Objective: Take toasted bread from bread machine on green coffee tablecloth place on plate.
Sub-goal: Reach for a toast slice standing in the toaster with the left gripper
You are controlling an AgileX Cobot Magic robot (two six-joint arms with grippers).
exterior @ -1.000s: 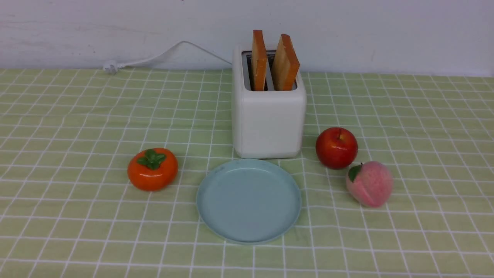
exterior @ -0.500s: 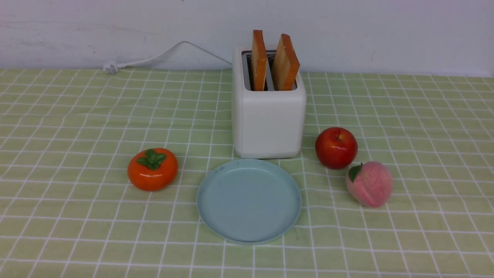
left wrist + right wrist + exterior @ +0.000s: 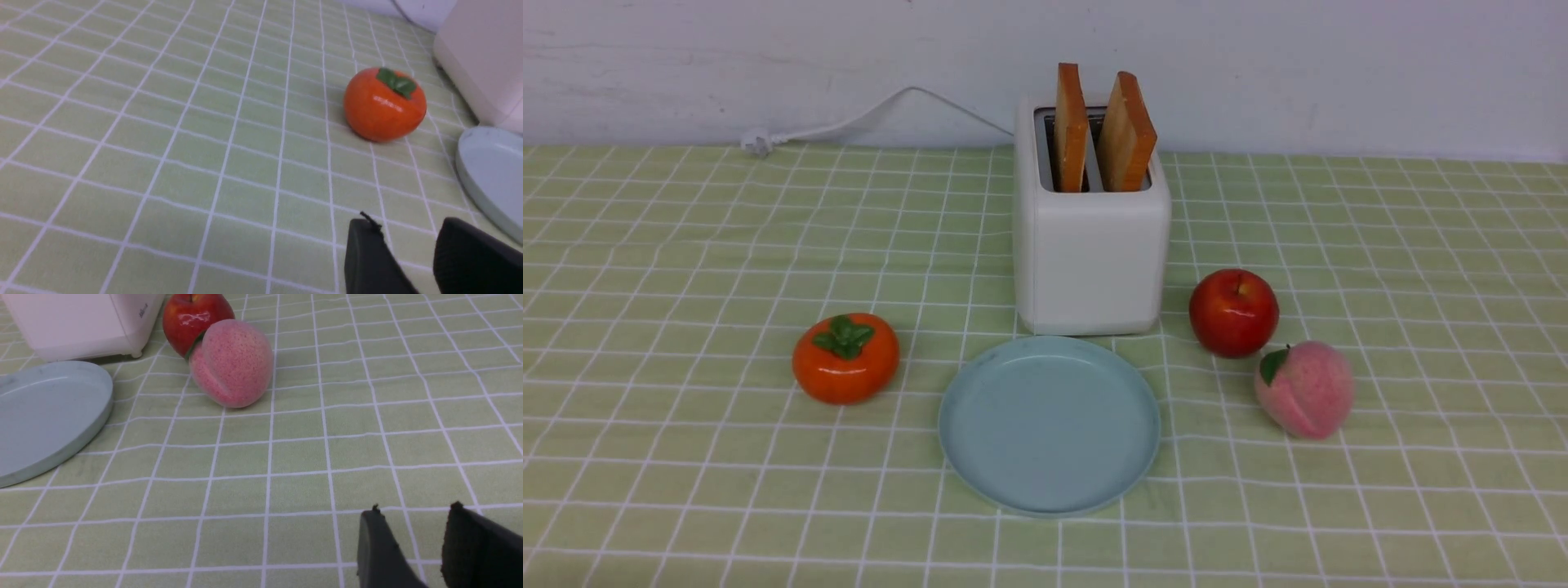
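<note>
Nothing is done yet, I judge: both slices have to come out, and the plate is bare. From the left, my left gripper hangs low over the green coffee tablecloth, jaws parted, holding nothing. Next I count one orange persimmon, one plate, and just behind it one bread machine. It carries two pieces of toasted bread: the left slice upright, the right slice leaning rightward. Then come one apple and one peach just beside it. My right gripper is likewise parted and empty.
</note>
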